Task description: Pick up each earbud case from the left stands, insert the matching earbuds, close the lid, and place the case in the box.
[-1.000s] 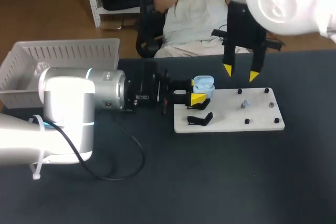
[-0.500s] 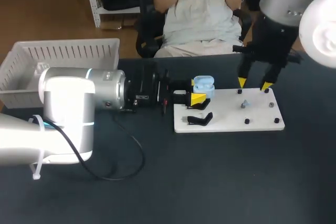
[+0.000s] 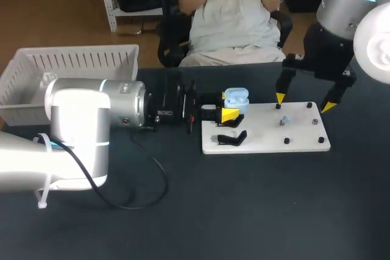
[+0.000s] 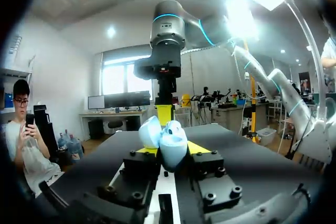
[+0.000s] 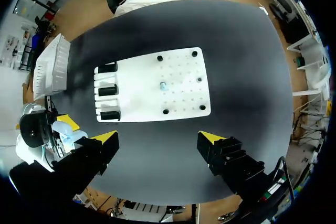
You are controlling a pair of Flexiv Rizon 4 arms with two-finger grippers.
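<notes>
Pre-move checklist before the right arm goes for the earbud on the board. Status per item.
1. Left gripper shut on the earbud case: ok.
2. Case lid open: ok.
3. Right gripper open, holding nothing: ok.
4. Earbud lying uncovered on the white board: ok.
5. Matching second earbud located: not ok, only one shows on the board.
6. Earbud already seated in the case: cannot tell.

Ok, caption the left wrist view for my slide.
Left gripper clamps an open blue earbud case, right arm upright ahead.
</notes>
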